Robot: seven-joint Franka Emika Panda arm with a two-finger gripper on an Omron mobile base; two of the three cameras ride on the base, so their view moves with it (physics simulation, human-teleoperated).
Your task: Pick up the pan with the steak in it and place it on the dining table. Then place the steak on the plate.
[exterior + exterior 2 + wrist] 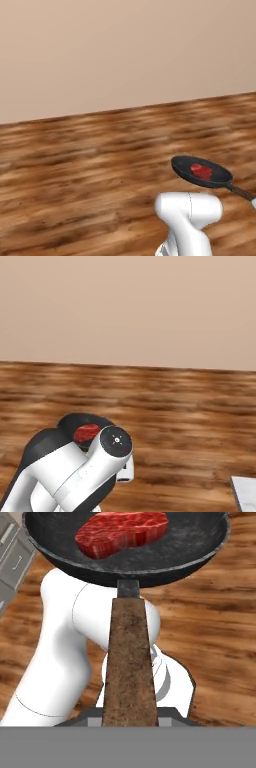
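Pan [202,172] aloft over the wooden floor [85,165] — nothing under it but planks, a plain beige wall [125,50] behind. Left base view: black bowl roughly level, handle [241,192] running down and right toward the picture's edge. Steak [202,171] lies inside the pan, near the middle of the bowl, red and marbled.

Right base view: pan [85,423] partly hidden behind the white arm; part of its dark rim and a patch of steak [87,432] show above the arm's round joint. A pale marble corner [245,493] shows at the lower right — cannot tell which bench it belongs to.

Hand view: the long brown handle [130,662] runs straight up from the bottom to the bowl [165,549] at the top; steak [122,532] sits in it, straddling the handle's line. The handle's near end goes down between the claw's tips — claw pinching the handle, pan carried clear of any surface. Grey cabinet drawers [12,554] at the left edge.
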